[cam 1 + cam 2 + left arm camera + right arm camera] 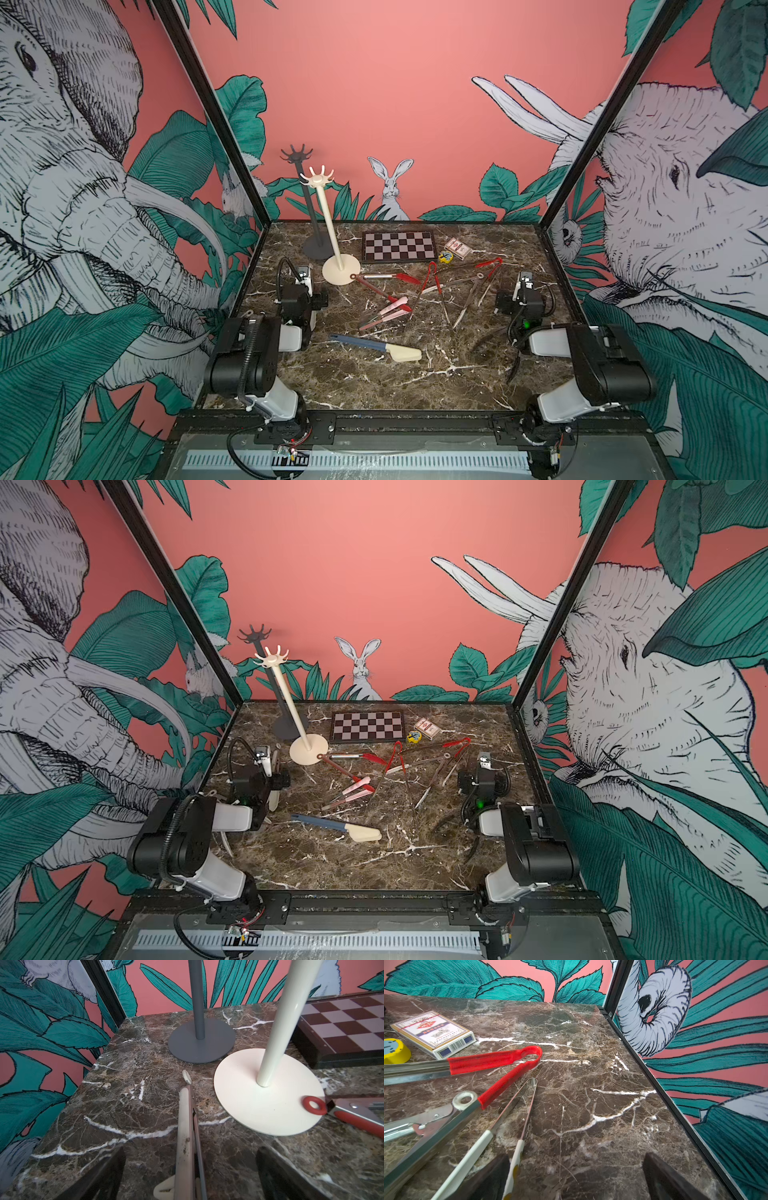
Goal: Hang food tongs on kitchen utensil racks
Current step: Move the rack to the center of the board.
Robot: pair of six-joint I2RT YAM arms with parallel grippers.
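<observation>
We've got bare tabletop up front; food tongs clutter the middle, cream rack and grey rack block back-left.

Cream rack, grey rack, checkered board

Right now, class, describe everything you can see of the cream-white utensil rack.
The cream-white rack is a slim glossy pole, seemingly painted metal, on a round flat base, crowned with upturned prongs, all empty. It stands on the marble table, just in front of the dark grey rack. A red tongs ring overlaps its base edge.
</observation>
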